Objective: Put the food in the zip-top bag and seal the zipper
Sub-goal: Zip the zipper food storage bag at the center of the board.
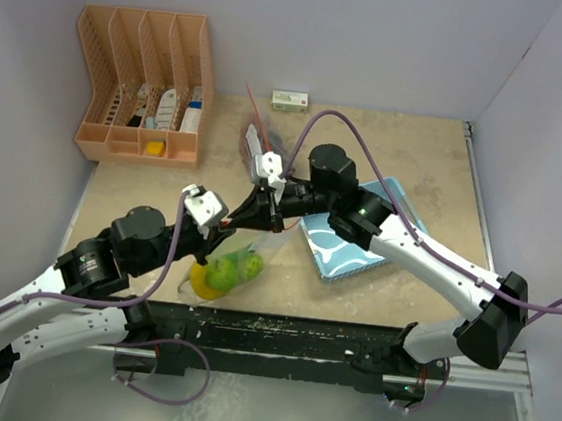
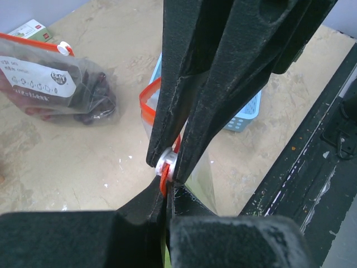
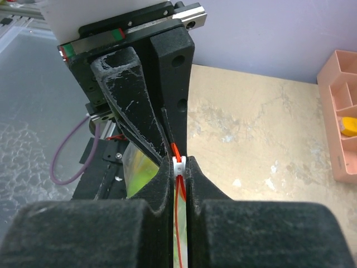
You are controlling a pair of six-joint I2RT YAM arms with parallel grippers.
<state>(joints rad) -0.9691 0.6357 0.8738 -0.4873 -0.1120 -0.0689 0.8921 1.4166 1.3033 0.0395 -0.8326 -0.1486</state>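
Orange-red strip, thin: the zipper (image 3: 175,149), clamped between the pads of my right gripper (image 3: 179,177), which is closed on it at a small white slider (image 3: 178,164).

Same strip, other end of the pinch: my left gripper (image 2: 166,207), squeezed shut on it, tip to tip with the right and almost touching.

Below both: the zip-top bag (image 1: 248,255), clear and crinkled, hanging from the strip near the front of the table (image 1: 418,155). Whether its lower end rests there I cannot tell.

Inside it: the food (image 1: 226,270), round green fruits and a yellow piece.

Beside, to the right: light-blue basket (image 1: 342,247). Further back: a labelled pouch (image 2: 56,84) with dark contents, lying flat.

Hazards, as I judge them:
- The slider is small, so a skewed pull could pop it from my right pads and leave the mouth part open.
- The fruit's weight could drag the strip out of my left pinch.
- My fingers sit so close that they may collide.
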